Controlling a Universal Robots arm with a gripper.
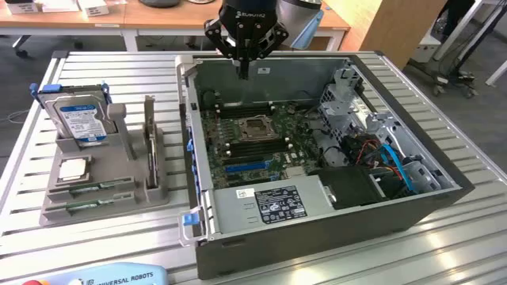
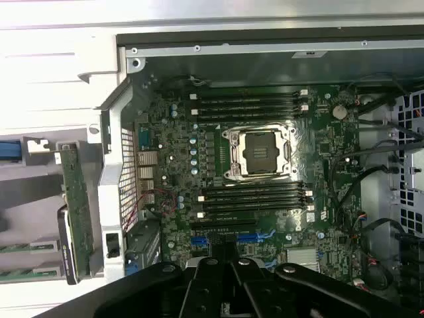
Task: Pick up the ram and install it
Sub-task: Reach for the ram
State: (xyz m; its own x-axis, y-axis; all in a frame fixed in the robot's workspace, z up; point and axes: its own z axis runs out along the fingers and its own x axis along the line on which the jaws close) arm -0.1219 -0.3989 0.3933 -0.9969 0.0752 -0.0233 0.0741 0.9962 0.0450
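While the black gripper [image 1: 243,71] hangs over the open metal case [image 1: 317,228], fingers pinched together on nothing, two thin green ram sticks [image 1: 99,185] sit in the grey tray [image 1: 111,211] at the exterior view's left.

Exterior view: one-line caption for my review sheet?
Shut gripper hangs over the open computer case; both ram sticks lie in the grey holder at the exterior view's left.

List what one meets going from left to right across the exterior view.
hard drive → upright circuit board → processor socket → blue cable
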